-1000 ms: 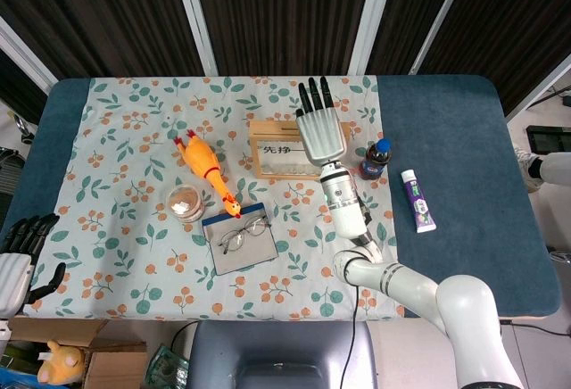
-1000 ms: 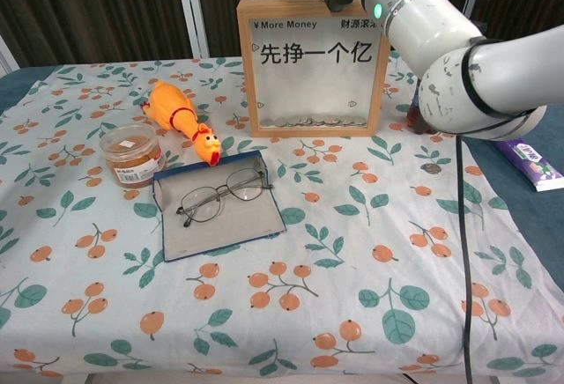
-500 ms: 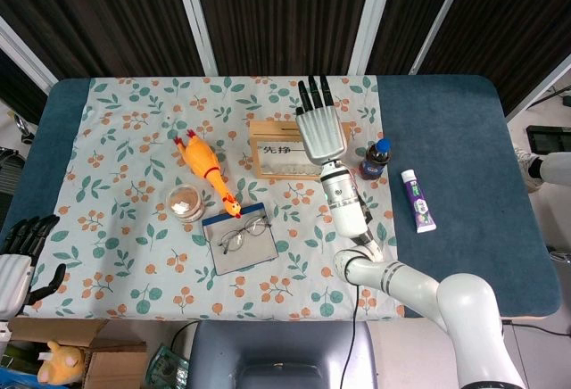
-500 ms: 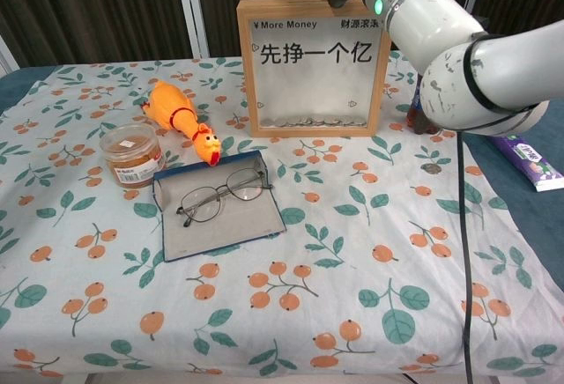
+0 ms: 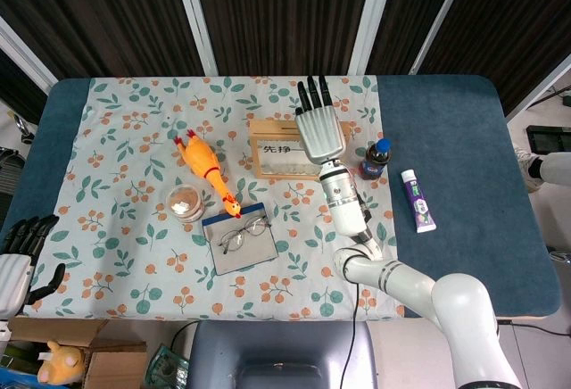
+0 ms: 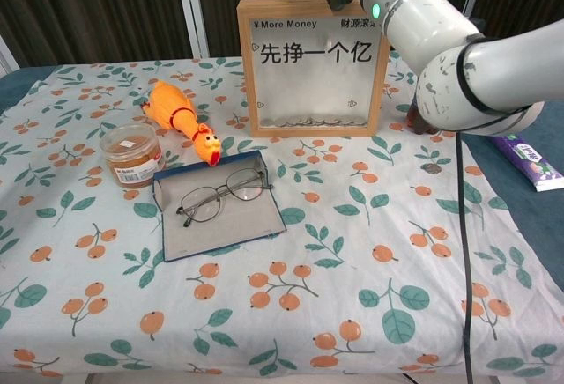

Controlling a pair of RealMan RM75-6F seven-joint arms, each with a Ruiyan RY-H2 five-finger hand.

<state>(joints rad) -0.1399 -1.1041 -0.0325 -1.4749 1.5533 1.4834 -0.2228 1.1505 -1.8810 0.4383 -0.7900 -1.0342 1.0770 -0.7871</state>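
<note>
Hovering at frame centre, our right hand (image 5: 321, 133) stays mostly closed above the wooden glass-fronted coin box (image 5: 284, 159), placed to reach its top; left hand (image 5: 16, 262) idles open.

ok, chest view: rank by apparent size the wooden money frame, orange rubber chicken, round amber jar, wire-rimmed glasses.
Largest to smallest as seen in the chest view:
1. Wooden money frame, by far.
2. Orange rubber chicken and wire-rimmed glasses: too alike to rank, and the glasses sit nearer the camera.
3. Round amber jar.
</note>
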